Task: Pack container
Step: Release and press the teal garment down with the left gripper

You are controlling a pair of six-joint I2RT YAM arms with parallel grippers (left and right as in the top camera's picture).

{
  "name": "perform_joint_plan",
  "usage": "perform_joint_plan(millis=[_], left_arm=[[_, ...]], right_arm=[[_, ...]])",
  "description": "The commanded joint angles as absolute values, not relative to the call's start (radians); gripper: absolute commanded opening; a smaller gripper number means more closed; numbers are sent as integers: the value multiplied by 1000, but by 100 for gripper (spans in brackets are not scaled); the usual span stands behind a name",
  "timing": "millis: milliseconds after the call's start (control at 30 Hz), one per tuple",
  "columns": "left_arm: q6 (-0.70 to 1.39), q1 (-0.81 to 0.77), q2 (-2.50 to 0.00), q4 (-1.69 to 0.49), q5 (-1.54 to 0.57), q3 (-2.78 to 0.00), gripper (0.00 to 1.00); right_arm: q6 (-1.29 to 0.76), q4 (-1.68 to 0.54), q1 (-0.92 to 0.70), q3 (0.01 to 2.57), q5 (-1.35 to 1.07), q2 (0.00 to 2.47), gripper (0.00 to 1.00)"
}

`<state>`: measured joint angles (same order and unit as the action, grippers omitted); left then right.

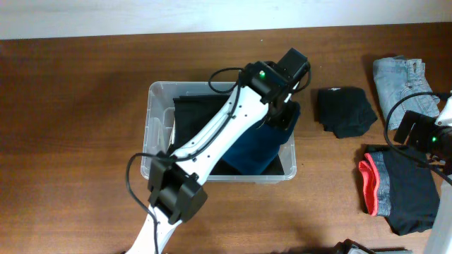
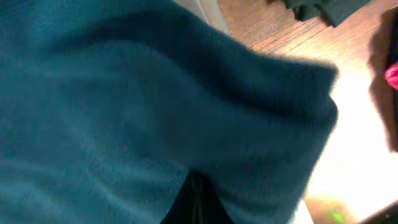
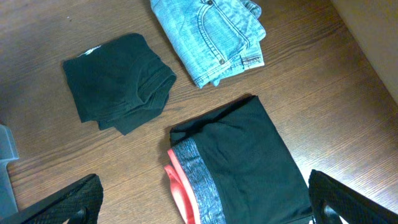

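The clear plastic container (image 1: 152,113) stands at the table's centre with a black garment (image 1: 194,116) lying in its left half. My left gripper (image 1: 282,116) is over the container's right half, shut on a dark blue garment (image 1: 258,148) that hangs down into the tub. In the left wrist view the blue garment (image 2: 155,106) fills almost the whole frame, and only a dark sliver of the shut gripper (image 2: 198,199) shows at the bottom. My right gripper (image 1: 415,132) stands open at the far right, above black shorts (image 3: 242,162) with a red and grey band.
A folded black garment (image 1: 345,109) lies right of the container. Folded jeans (image 1: 402,81) lie at the back right. The black shorts (image 1: 399,187) lie near the right front edge. A corner of the container (image 3: 5,155) shows at the left of the right wrist view.
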<state>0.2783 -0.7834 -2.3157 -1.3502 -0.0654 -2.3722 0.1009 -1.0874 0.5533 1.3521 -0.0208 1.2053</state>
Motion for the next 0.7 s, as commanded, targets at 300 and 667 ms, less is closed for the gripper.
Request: perform_joint_plan(millis=[300, 667], left_arm=[[352, -731, -2376, -1274, 49, -2367, 1], [401, -679, -2459, -1276, 49, -2367, 1]], right_arm=[[92, -1084, 557, 1362, -23, 1201, 98], [92, -1084, 557, 1362, -23, 1201, 98]])
